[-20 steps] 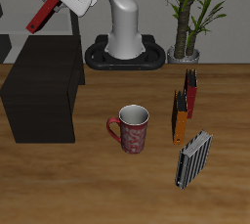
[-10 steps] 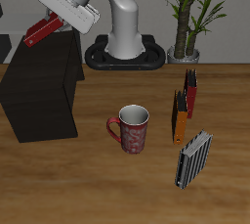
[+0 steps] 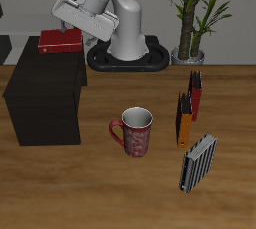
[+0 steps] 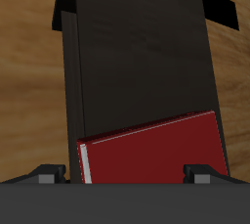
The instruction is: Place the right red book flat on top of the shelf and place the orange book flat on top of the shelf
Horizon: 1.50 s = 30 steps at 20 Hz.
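The exterior view shows the whole tabletop [image 3: 90, 188], and both views show the end effector [image 4: 125, 174] fingers spread apart, holding nothing. The right red book [image 3: 60, 41] lies flat on the shelf [image 3: 45, 98] top at its far end, bright red, slightly skewed. The orange book [image 3: 183, 120] stands upright beyond the mug [image 3: 135, 131].

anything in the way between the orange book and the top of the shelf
Nothing blocks the route outright. The mug stands on the table roughly between the orange book and the shelf, low enough to pass over. On top, the red book lies at the back; the front part is bare.
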Available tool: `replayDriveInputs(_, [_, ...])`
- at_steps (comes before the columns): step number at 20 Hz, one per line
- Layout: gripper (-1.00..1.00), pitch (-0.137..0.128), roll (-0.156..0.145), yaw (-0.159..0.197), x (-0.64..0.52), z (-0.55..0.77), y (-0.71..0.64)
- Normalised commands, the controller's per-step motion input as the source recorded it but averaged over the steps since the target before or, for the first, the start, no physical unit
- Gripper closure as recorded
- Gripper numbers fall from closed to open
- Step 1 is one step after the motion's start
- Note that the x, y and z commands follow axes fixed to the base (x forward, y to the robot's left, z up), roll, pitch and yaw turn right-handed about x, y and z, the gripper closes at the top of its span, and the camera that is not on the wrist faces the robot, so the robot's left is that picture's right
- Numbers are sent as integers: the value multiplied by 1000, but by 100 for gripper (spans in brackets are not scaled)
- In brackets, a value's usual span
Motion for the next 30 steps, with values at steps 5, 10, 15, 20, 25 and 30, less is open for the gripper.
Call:
replayDriveInputs(5, [-100, 13, 99, 11, 102, -50, 491])
replayDriveInputs(10, [-100, -10, 81, 23, 101, -9, 509])
replayDriveInputs(15, [-100, 11, 51, -8, 164, -91, 373])
replayDriveInputs(20, [-100, -28, 17, -14, 87, -31, 370])
replayDriveInputs(25, [-100, -27, 93, -4, 248, -28, 861])
replayDriveInputs(30, [-100, -32, 79, 64, 234, -20, 687])
